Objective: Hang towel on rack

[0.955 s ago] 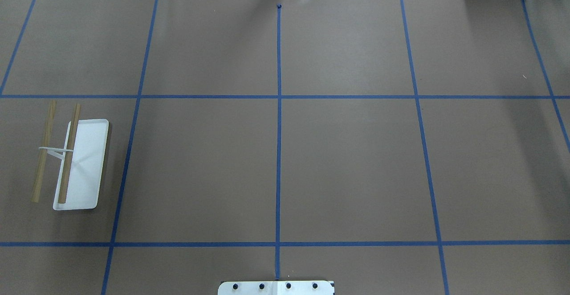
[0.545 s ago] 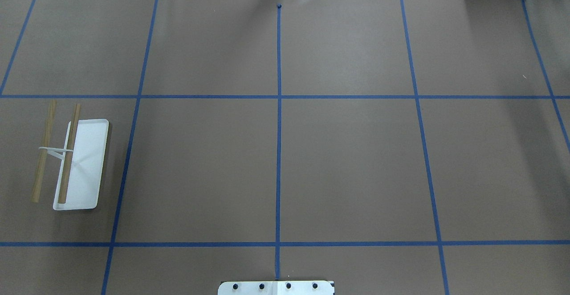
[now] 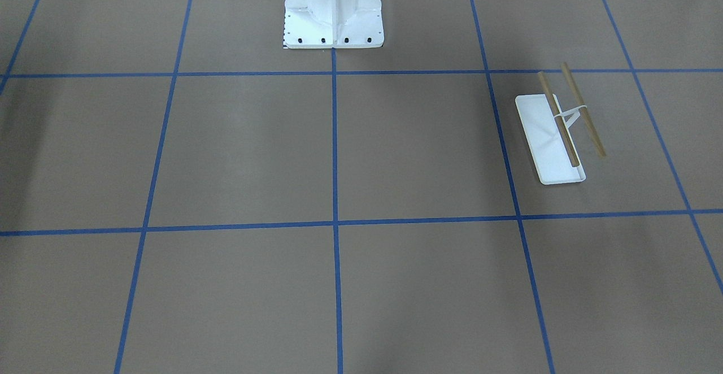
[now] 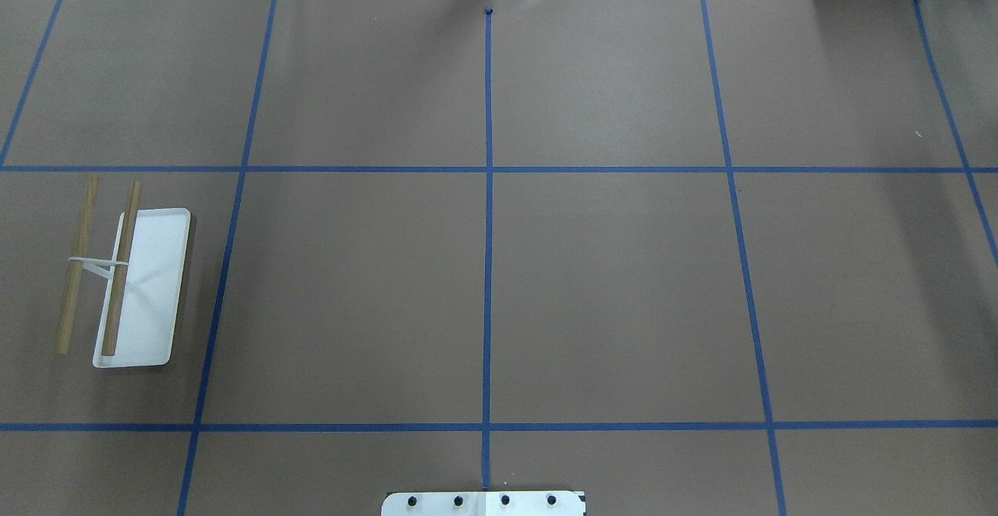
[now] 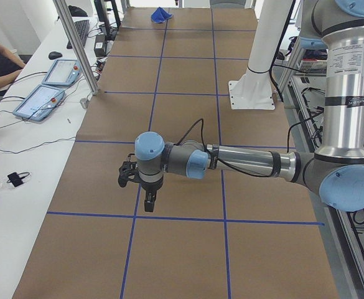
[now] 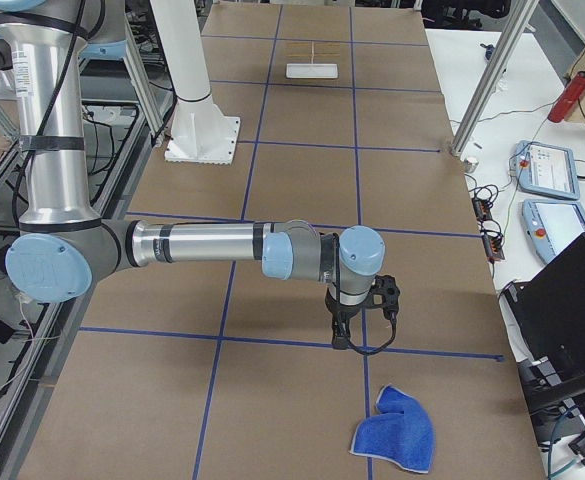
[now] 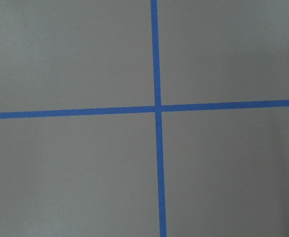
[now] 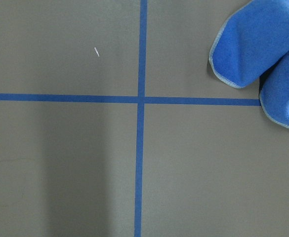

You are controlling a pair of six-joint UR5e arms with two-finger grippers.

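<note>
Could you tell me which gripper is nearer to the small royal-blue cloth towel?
Right. The right gripper hangs close beside the blue towel; the left gripper is far away along the table.

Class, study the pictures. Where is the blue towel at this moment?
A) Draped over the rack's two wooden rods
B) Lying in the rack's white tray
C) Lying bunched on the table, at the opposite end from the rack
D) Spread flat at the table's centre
C: the towel lies bunched on the table at the robot's right end, while the rack stands at the left end with both rods bare.
</note>
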